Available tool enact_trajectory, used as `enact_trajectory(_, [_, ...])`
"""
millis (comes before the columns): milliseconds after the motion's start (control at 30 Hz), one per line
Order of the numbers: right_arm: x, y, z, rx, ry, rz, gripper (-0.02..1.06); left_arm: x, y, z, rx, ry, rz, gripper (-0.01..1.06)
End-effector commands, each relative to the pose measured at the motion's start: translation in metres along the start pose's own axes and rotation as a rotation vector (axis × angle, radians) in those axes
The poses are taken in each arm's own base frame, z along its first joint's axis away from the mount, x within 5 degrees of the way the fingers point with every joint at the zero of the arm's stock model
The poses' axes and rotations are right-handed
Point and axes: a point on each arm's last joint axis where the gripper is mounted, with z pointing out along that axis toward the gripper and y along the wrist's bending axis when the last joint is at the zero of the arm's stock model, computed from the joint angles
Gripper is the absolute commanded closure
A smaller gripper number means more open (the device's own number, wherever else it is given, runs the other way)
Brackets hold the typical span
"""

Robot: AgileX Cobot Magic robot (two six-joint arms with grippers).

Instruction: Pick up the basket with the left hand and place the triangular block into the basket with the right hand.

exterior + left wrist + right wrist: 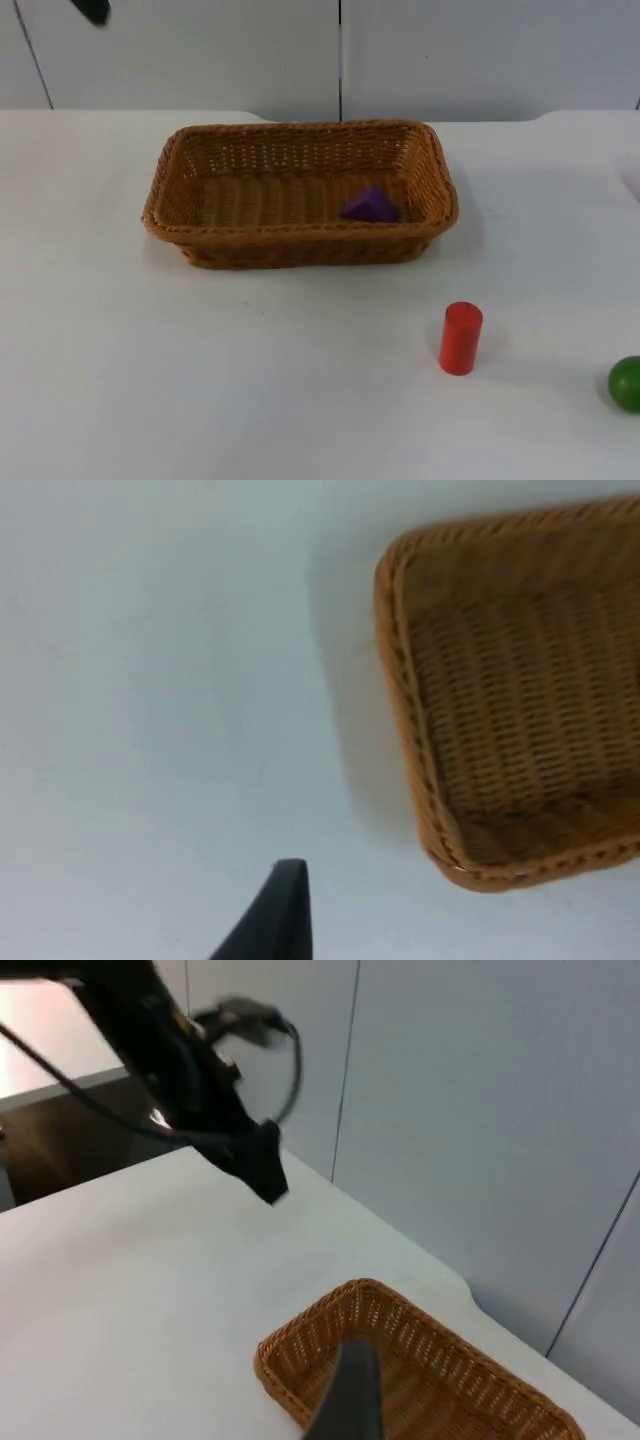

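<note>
**Sitting in basket: purple block, both tools clear of it**

Sitting flat on the tabletop, the basket has nothing gripping it. Purple triangular block lies inside, on the basket floor, toward the end nearer the right arm and close to the front wall.

Left tool: raised, at the partition wall, well apart from the basket and off past its left-arm end. The right wrist view has it too, hanging above bare tabletop with the basket's corner well below and nearer the camera. Holding nothing. Can't tell how far it is open. The left wrist view looks down on the basket's short end, rim and woven floor visible, with white tabletop beside it and one black fingertip apart from the rim.

Right tool: one fingertip visible in its own wrist view, up above the basket's near corner, not touching. Nothing seen in its grip; opening can't be told.

Other items on the tabletop, all on the right arm's side and well apart from both tools: red cylinder standing upright in front of the basket, green ball further out at the edge.
</note>
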Motion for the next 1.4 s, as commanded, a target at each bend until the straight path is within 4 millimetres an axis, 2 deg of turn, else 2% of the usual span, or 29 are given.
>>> enact_trajectory(0, [0.001,-0.001,-0.001,0.004,-0.004,0.007,0.35,0.012,-0.007,-0.030,-0.016,-0.084,0.017,0.00])
enact_trajectory(33, [0.002,-0.001,0.000,0.003,0.005,0.025,0.35,0.032,-0.012,-0.050,-0.027,-0.150,0.017,0.00])
enact_trajectory(133, [0.014,0.001,-0.003,0.003,0.003,0.024,0.35,0.079,-0.020,-0.082,-0.049,-0.283,0.023,0.00])
enact_trajectory(167, [0.014,0.001,-0.003,0.003,0.003,0.024,0.35,0.079,-0.020,-0.082,-0.049,-0.283,0.023,0.00])
enact_trajectory(267, [0.039,0.005,-0.011,0.002,-0.007,0.035,0.35,0.131,-0.027,-0.108,-0.066,-0.415,0.028,0.00])
enact_trajectory(300, [0.039,0.005,-0.011,0.002,-0.007,0.035,0.35,0.131,-0.027,-0.108,-0.066,-0.415,0.028,0.00])
enact_trajectory(333, [0.050,0.007,-0.013,0.001,-0.003,0.034,0.35,0.157,-0.030,-0.116,-0.069,-0.462,0.032,0.00])
enact_trajectory(433, [0.079,0.011,-0.036,0.002,-0.021,0.046,0.35,0.205,-0.038,-0.142,-0.071,-0.600,0.063,0.00])
enact_trajectory(467, [0.079,0.011,-0.036,0.002,-0.021,0.046,0.35,0.205,-0.038,-0.142,-0.071,-0.600,0.063,0.00])
enact_trajectory(600, [0.107,0.014,-0.071,0.007,-0.056,0.061,0.35,0.258,-0.047,-0.167,-0.074,-0.738,0.121,0.00])
enact_trajectory(633, [0.107,0.014,-0.071,0.007,-0.056,0.061,0.35,0.258,-0.047,-0.167,-0.074,-0.738,0.121,0.00])
enact_trajectory(767, [0.143,0.019,-0.106,0.006,-0.053,0.069,0.35,0.305,-0.051,-0.176,-0.077,-0.794,0.152,0.00])
enact_trajectory(800, [0.143,0.019,-0.106,0.006,-0.053,0.069,0.35,0.305,-0.051,-0.176,-0.077,-0.794,0.152,0.00])
enact_trajectory(933, [0.173,0.024,-0.129,-0.006,-0.028,0.085,0.35,0.336,-0.045,-0.179,-0.159,-0.789,0.122,0.00])
enact_trajectory(967, [0.173,0.024,-0.129,-0.006,-0.028,0.085,0.35,0.336,-0.045,-0.179,-0.159,-0.789,0.122,0.00])
enact_trajectory(1100, [0.203,0.029,-0.145,-0.033,0.044,0.102,0.35,0.347,-0.034,-0.174,-0.272,-0.675,0.080,0.00])
enact_trajectory(1167, [0.209,0.030,-0.149,-0.035,0.057,0.103,0.35,0.348,-0.031,-0.171,-0.283,-0.662,0.060,0.00])
enact_trajectory(1267, [0.215,0.032,-0.157,-0.039,0.036,0.107,0.35,0.349,-0.026,-0.155,-0.292,-0.610,0.056,0.00])
enact_trajectory(1367, [0.218,0.032,-0.158,-0.048,0.074,0.106,0.35,0.349,-0.025,-0.155,-0.307,-0.602,0.050,0.00])
